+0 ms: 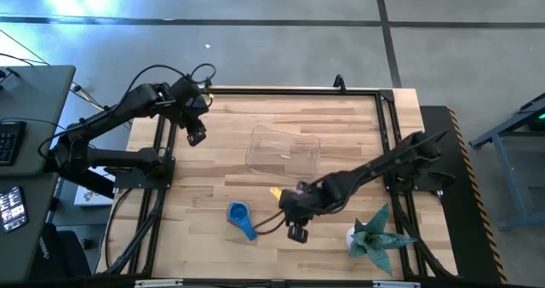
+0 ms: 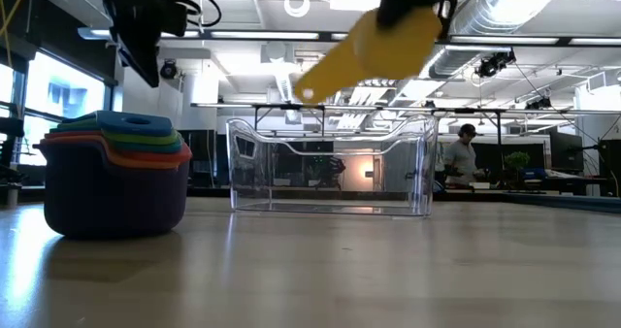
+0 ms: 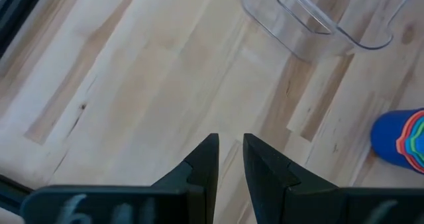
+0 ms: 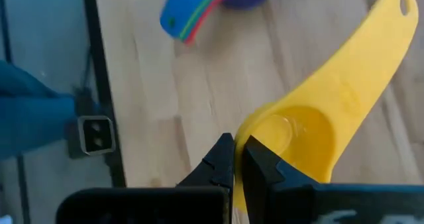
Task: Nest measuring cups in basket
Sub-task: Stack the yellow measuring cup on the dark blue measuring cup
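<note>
Worktop (image 1: 213,135) of pale wood is shown carrying one clear basket (image 1: 283,150), one nested stack of measuring cups (image 1: 239,215) and one spiky teal potted plant (image 1: 375,234). One further yellow measuring cup (image 4: 311,128) is held off the worktop by the right tool (image 4: 238,159), whose fingers are closed on the cup's rim; from above, only the yellow handle tip is seen, the bowl being hidden under the arm. In the low view the cup's long axis is seen slanted, the handle pointing downward toward the basket, above and in front of which the cup hangs. In the stack, blue, green, orange, red and purple layers can be made out, though an exact count cannot be given; its blue handle is directed toward the near edge of the worktop. The left tool (image 3: 228,159) is held above the far left part of the worktop, well apart from the basket, its fingers set narrowly apart with nothing between them. One person (image 2: 464,158) is seen in the room behind, partly cut off by the worktop.
</note>
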